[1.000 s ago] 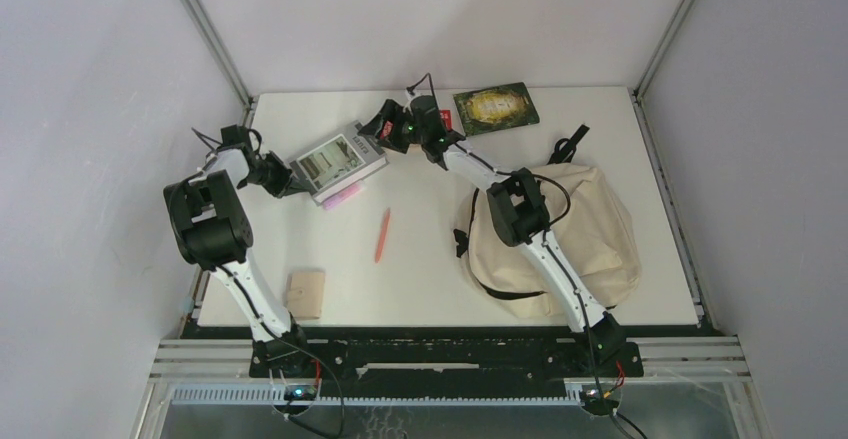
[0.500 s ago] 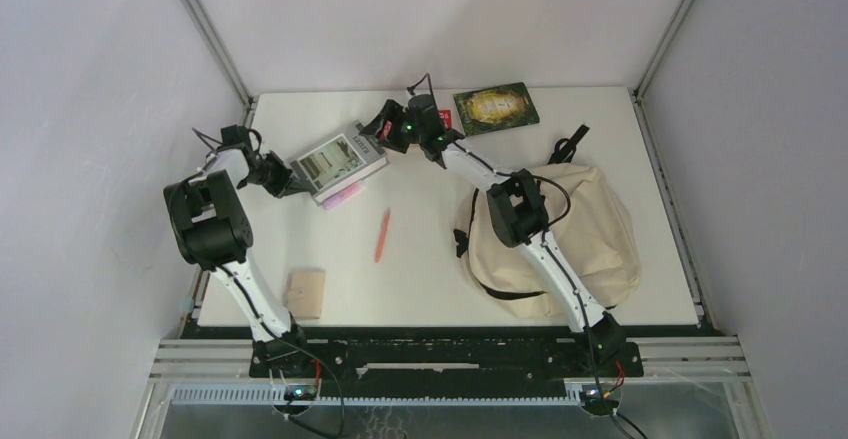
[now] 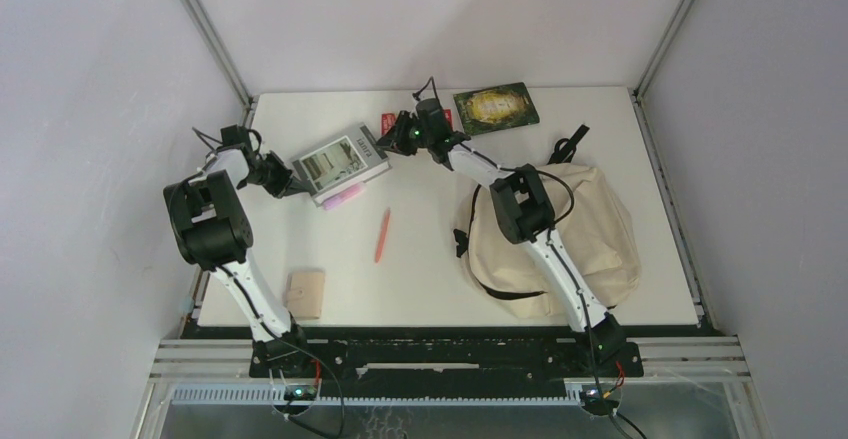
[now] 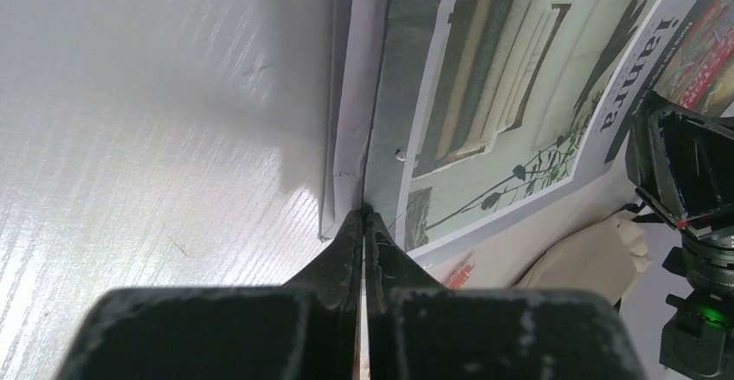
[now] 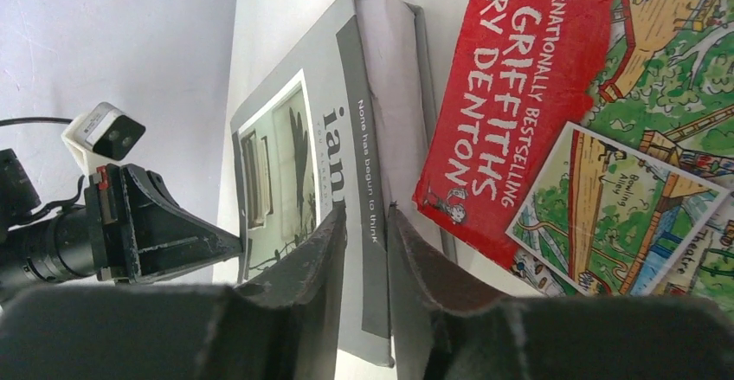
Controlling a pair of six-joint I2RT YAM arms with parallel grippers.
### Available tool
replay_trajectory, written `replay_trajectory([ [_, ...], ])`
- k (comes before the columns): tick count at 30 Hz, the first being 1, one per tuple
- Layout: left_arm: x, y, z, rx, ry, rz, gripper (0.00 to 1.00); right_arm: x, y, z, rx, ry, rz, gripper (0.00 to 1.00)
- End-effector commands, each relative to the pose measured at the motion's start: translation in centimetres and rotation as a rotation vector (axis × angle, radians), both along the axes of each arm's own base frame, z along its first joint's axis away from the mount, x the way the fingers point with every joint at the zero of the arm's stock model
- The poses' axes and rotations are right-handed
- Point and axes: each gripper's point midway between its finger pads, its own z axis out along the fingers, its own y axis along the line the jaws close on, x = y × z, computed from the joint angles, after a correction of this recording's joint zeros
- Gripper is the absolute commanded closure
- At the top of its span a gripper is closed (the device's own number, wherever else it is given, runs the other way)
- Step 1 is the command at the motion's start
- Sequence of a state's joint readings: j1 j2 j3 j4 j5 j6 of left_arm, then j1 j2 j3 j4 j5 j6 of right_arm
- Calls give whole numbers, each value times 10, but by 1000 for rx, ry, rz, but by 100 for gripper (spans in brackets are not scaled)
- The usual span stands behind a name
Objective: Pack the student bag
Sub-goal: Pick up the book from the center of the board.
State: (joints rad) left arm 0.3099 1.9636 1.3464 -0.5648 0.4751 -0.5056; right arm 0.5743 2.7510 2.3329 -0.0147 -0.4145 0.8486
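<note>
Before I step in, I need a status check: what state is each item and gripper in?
student bag: slumped, opening unseen
gray book: closed, lying flat
green book: closed, flat
red book: closed, flat
tan notebook: closed
left gripper: shut at gray book's corner
right gripper: slightly open over gray book

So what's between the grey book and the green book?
A red book and the right gripper, both seen in the top view.
</note>
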Motion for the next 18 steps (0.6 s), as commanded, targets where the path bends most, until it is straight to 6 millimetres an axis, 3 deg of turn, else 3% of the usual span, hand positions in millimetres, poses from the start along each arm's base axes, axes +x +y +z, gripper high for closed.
replay_trajectory([
  [1, 1, -20, 16, -22, -53, -58, 100, -41, 24, 36, 31, -4, 182, 72],
  [7, -2, -29, 27, -26, -80, -75, 100, -51, 24, 58, 30, -33, 222, 100],
  [12, -9, -43, 36, -29, -106, -98, 100, -55, 14, 70, 42, -41, 222, 100],
  [18, -3, -46, 61, -2, -168, -92, 100, -59, 15, 114, 115, -76, 263, 100],
])
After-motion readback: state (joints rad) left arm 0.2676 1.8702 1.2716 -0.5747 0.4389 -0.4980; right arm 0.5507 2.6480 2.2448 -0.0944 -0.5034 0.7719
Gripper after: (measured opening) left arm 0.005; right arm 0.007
